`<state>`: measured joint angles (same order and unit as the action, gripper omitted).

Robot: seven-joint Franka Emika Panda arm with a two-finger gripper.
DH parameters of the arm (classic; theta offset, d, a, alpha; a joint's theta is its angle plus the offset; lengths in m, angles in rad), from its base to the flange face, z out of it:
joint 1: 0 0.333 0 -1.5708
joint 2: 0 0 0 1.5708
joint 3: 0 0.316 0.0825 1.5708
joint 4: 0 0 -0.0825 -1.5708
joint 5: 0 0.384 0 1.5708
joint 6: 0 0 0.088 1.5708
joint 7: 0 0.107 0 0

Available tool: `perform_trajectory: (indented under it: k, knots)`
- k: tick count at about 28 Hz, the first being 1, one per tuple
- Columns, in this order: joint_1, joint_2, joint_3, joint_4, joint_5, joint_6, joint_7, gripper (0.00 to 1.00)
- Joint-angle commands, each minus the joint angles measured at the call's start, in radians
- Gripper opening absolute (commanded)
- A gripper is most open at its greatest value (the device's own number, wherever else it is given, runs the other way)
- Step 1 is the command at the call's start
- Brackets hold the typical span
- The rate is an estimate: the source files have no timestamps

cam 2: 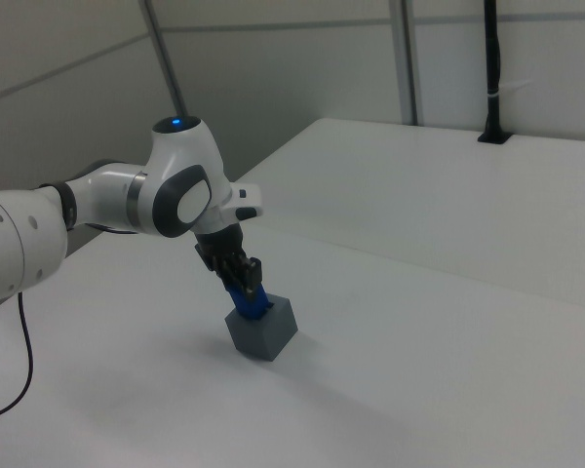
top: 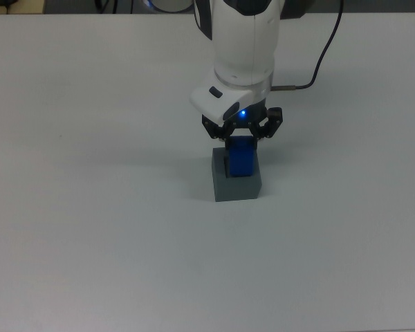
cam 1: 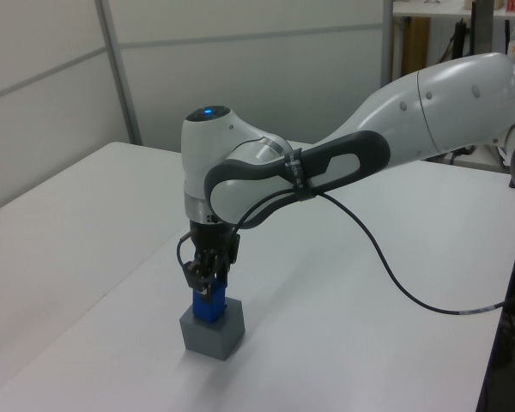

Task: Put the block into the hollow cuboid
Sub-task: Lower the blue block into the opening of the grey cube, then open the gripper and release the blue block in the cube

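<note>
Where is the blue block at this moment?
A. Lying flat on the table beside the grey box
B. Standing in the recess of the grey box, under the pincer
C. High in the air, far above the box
B: the blue block stands with its lower part inside the grey box, directly below the pincer.

White table (top: 90, 228), pale panelled walls (cam 1: 257, 51), metal post (cam 1: 118, 73)

My gripper (top: 241, 140) stands directly over the box (top: 236, 181) mid-table (top: 90, 228), with the block (top: 241, 158) sitting partly inside the box's recess.
</note>
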<state>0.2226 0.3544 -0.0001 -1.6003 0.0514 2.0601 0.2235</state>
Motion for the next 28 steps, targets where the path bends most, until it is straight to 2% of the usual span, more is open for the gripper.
perform_trajectory:
  k: [1, 11, 13, 14, 15, 16, 19, 20, 21, 28]
  knots:
    - [0.004, 0.017, -0.008, 0.014, 0.005, 0.009, 0.004, 0.08]
    - [0.0, 0.021, -0.014, 0.014, -0.001, 0.009, 0.002, 0.09]
    - [0.0, 0.021, -0.014, 0.014, -0.004, 0.009, 0.002, 0.12]
    - [0.0, 0.021, -0.014, 0.014, -0.005, 0.009, 0.002, 0.17]
    - [0.0, 0.023, -0.014, 0.014, -0.005, 0.009, 0.002, 0.27]
    - [0.0, 0.023, -0.014, 0.014, -0.005, 0.009, 0.004, 0.58]
    - [0.0, 0.023, -0.014, 0.014, -0.005, 0.009, 0.004, 0.79]
    - [0.0, 0.023, -0.014, 0.014, -0.007, 0.009, 0.004, 0.92]
    - [-0.002, 0.023, -0.014, 0.014, -0.007, 0.009, 0.004, 1.0]
    - [-0.002, 0.018, -0.018, 0.022, -0.019, 0.006, 0.004, 1.0]
